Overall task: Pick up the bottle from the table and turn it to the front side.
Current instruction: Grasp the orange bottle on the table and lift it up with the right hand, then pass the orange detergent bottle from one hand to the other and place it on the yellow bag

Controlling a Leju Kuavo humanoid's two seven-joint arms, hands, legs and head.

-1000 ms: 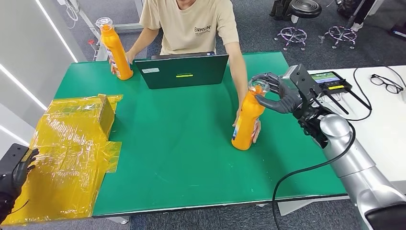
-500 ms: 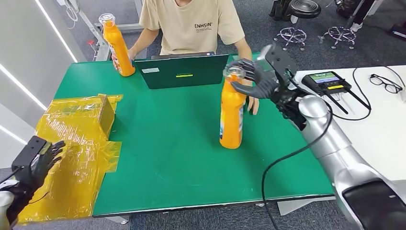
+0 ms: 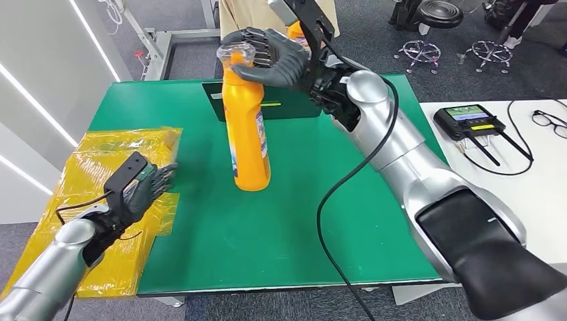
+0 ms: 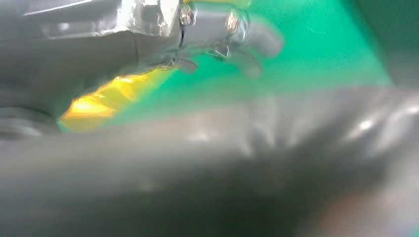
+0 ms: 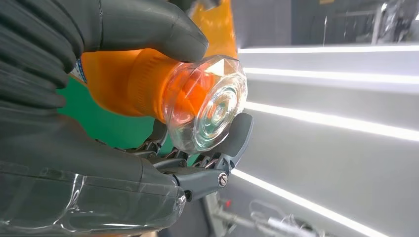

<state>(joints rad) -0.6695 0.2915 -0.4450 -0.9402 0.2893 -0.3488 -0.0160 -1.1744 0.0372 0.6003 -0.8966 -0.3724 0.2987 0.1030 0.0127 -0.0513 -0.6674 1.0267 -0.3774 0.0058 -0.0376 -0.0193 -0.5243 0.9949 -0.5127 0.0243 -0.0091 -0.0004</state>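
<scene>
Holding the orange bottle (image 3: 246,127) by its neck, my right hand (image 3: 277,57) wraps dark fingers just under the clear faceted cap (image 5: 207,109) — the right wrist view shows the thumb across the orange neck and the other fingers curled behind the cap. The bottle hangs upright, its base well clear of the green table mat (image 3: 294,227), roughly mid-table and in front of the dark green laptop (image 3: 284,107). A label runs down the bottle's side with blue and white print, too small for me to read.

My left hand (image 3: 144,187) hovers at the near left, over the edge of the yellow film-wrapped package (image 3: 107,194), fingers spread apart and holding nothing; its wrist view is heavily blurred, giving just green mat and a patch of yellow film.

Behind the laptop a person in a beige shirt (image 3: 241,10) sits at the far edge, partly hidden by my right arm. To the right a white table (image 3: 535,187) carries a black controller with a lit screen (image 3: 471,120), its cables, and a pair of glasses (image 3: 549,120). Grey floor, stools and white light strips surround the table.
</scene>
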